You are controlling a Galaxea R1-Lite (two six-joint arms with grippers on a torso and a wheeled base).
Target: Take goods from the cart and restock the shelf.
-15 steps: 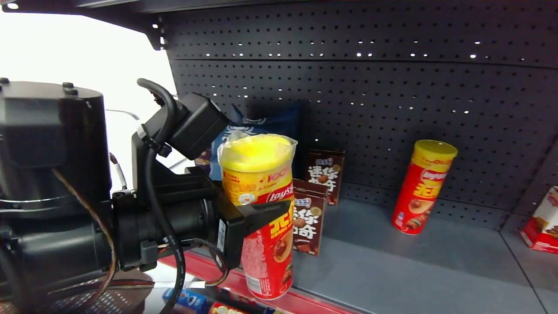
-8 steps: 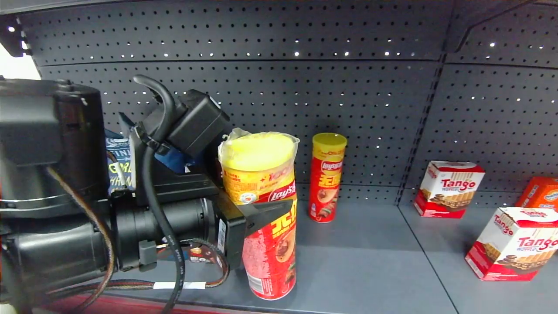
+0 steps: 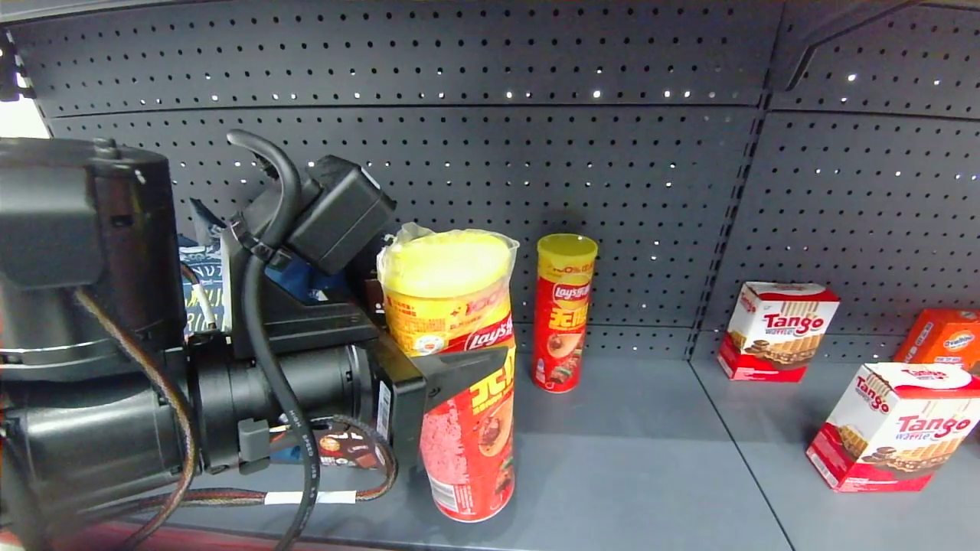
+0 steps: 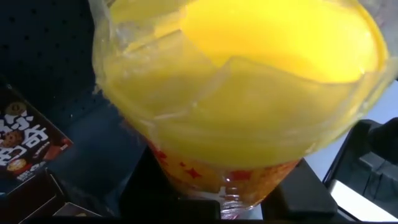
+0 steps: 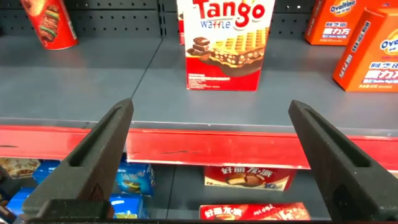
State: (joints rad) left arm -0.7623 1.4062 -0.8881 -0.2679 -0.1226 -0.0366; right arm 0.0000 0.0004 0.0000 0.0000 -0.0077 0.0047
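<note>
Clamped around the middle of the chip can [image 3: 448,283], the left gripper [image 3: 459,366] sits at centre-left of the head view. The can is upright, its long axis vertical and its film-wrapped yellow lid on top. Its base hangs at the lower centre of the frame, over the front part of the grey shelf [image 3: 628,474]; whether it touches the board cannot be told. A second can [image 3: 563,314] stands up and to the right of it, against the pegboard, with bare shelf between them. That is likely the placing spot, and the left arm is already near it. The right gripper [image 5: 211,168] has its jaws wide apart and empty, facing the wafer boxes [image 5: 225,43].
</note>
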